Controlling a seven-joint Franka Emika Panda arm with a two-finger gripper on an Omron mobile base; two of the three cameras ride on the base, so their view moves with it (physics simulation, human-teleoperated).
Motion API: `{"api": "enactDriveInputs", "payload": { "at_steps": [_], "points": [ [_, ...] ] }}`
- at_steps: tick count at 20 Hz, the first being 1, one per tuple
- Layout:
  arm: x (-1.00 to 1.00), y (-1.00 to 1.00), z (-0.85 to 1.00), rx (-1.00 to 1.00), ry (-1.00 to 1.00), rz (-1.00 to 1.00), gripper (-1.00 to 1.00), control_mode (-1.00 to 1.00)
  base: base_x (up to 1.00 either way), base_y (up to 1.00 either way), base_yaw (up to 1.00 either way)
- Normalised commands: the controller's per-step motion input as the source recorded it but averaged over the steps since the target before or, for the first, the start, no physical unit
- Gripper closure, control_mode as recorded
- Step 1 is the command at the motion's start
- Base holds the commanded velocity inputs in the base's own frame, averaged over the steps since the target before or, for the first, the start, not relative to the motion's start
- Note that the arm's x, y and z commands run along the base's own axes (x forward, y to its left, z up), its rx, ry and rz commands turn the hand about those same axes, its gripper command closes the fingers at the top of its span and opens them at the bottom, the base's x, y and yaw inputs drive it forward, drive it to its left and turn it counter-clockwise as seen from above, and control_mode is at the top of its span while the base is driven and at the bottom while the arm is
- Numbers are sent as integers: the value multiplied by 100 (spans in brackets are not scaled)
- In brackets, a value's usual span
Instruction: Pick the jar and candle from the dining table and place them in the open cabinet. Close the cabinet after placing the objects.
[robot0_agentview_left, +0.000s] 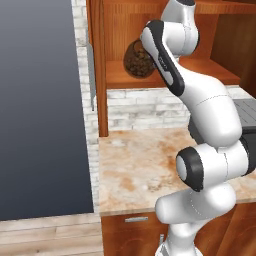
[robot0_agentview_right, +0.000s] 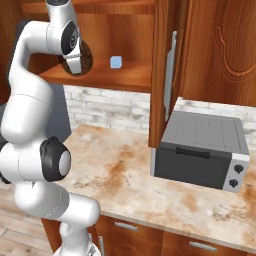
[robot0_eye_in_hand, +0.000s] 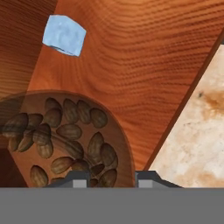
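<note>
Jar (robot0_eye_in_hand: 65, 135): on cabinet (robot0_agentview_left: 165, 70) shelf; blue cube (robot0_eye_in_hand: 64, 36) at its 12 o'clock; gripper (robot0_eye_in_hand: 113, 177) fingers narrow, beside jar, grip uncertain.

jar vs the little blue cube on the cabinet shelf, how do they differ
The jar is round, clear glass, full of dark brown lumps; the blue cube is solid, pale and boxy. The jar is far bigger than the cube. The jar sits at the gripper; the cube stands apart, farther along. Both rest on the same cabinet shelf.

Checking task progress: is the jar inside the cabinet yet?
Yes. The jar sits on the cabinet shelf, near the pale-blue cube.
</note>
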Motion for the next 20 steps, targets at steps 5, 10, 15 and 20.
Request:
{"api": "enactDriveInputs", "payload": {
  "at_steps": [5,10,15,20],
  "points": [
    [0,0,0,0,0,0,100,-100,0,0,0],
    [0,0,0,0,0,0,100,-100,0,0,0],
    [0,0,0,0,0,0,-100,-100,0,0,0],
    [0,0,0,0,0,0,-100,-100,0,0,0]
  ]
}}
